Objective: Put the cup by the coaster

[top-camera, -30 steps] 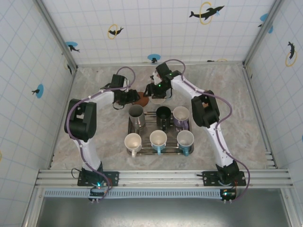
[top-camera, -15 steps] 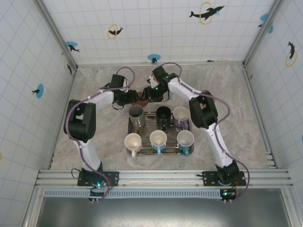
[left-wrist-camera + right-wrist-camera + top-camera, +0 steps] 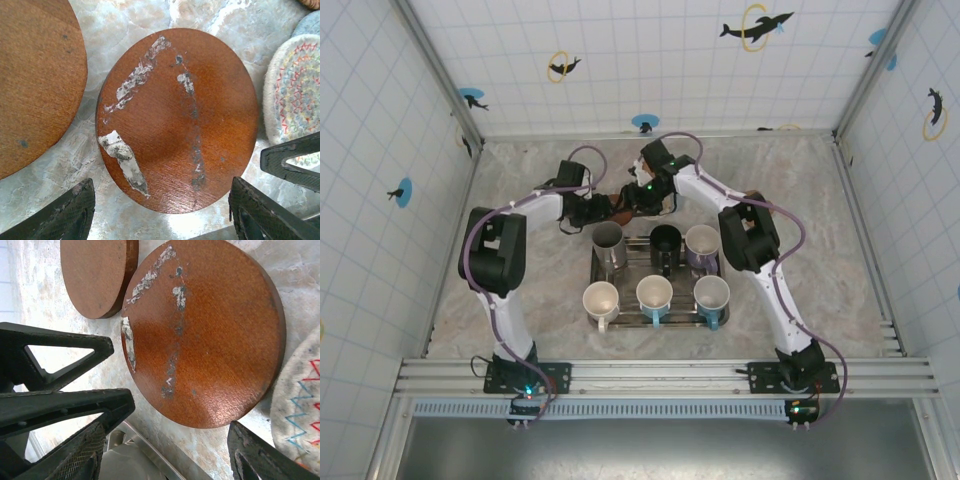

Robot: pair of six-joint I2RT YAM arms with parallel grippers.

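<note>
You are crowding both arms over one spot, midway along the far edge of the worktop [image 3: 800,200], and that is what is putting this step at risk. The left gripper [image 3: 161,195] is standing open and empty, its jaws straddling the scratched coaster [image 3: 180,125]. The right gripper [image 3: 167,440] is hanging open and empty over the same disc, so no cup is being carried. The steel cup [image 3: 608,237], the black cup [image 3: 666,240] and the rest are sitting in the rack [image 3: 594,268], just on the near side of the coasters. In your left wrist view a right finger [image 3: 292,160] is crossing just beside your own, so any closing or swinging move is likely risking a clash between the two. A low pass is also risking a push on the scratched coaster, sliding it against the plain brown coaster [image 3: 35,80] or the woven coaster [image 3: 292,95], both lying just beside it. Turning back toward the rack, you are working right next to its far row, and a wrist could tip a cup. With so little bare worktop showing between the discs, a cup could end up on a coaster rather than beside it.
</note>
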